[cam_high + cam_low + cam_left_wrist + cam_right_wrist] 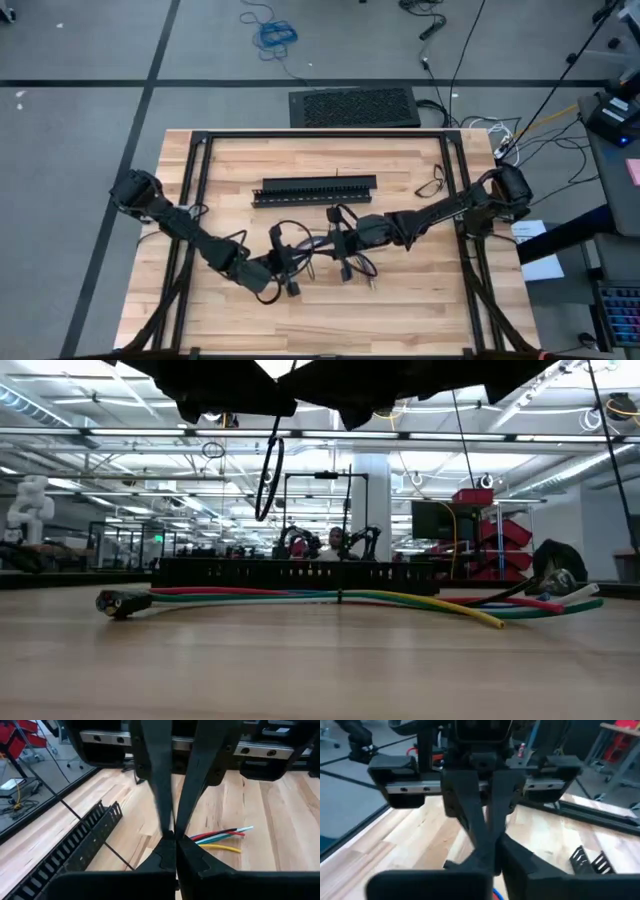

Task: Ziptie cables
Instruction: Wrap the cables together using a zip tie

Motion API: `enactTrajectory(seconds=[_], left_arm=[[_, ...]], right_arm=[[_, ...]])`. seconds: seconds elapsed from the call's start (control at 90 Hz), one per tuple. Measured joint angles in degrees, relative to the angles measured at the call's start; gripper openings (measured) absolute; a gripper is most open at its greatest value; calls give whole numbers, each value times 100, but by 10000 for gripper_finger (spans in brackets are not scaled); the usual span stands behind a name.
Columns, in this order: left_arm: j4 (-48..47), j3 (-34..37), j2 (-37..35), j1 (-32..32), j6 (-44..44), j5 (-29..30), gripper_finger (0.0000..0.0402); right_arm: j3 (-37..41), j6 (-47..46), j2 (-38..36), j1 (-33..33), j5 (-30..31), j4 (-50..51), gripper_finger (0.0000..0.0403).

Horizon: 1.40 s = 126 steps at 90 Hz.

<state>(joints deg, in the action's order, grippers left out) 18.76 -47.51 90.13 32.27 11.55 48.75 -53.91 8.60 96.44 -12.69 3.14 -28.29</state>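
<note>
The cables [330, 598] lie flat near the middle of the worktop [400, 310], a loose bundle of yellow, green, red and blue wires stretched side to side, on the near side of the bar [318, 190]. In the low view their ends fan apart at one side, the yellow one reaching farthest forward, and a small dark connector sits at the other end. The left wrist view shows the splayed tips [225, 837] resting on bare wood.

The worktop is pale wood framed by black rails. Both arms reach in over its centre from the left and right edges, meeting above the bundle.

The bar, black and slotted, lies parallel to the far edge, just beyond the cables and apart from them.

The left gripper [285, 262] hangs over the left part of the bundle; its fingers [165, 780] come together at the tips, clenched, perhaps on a thin black strip [95, 832] that runs from them toward the bar, though the view is too poor to be sure.

The right gripper [342, 240] hovers just right of it, over the bundle's middle, fingers [480, 827] pressed closed, with nothing visibly between them.
</note>
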Motion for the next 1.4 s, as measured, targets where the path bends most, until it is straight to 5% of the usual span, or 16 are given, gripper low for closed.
enactTrajectory(seconds=[0.244, 0.578, 0.944, 1.211, 1.4], left_arm=[[-398, -20, 0, 52, 304, 250, 12], [-2724, -15, -746, 303, 2986, -290, 116], [-2900, -7, -75, 830, 5370, -1020, 162], [-3393, -7, 58, 876, 5608, -986, 163], [-3133, -7, -131, 874, 4836, -281, 163]], right_arm=[[-2, 366, -2, -20, 362, 64, 1], [2, 702, -13, -11, 766, 122, 0], [2, 929, 307, -48, 396, -33, 0], [0, 1082, 634, -7, -371, -681, 0], [2, 1223, 671, 30, -493, -666, 0]])
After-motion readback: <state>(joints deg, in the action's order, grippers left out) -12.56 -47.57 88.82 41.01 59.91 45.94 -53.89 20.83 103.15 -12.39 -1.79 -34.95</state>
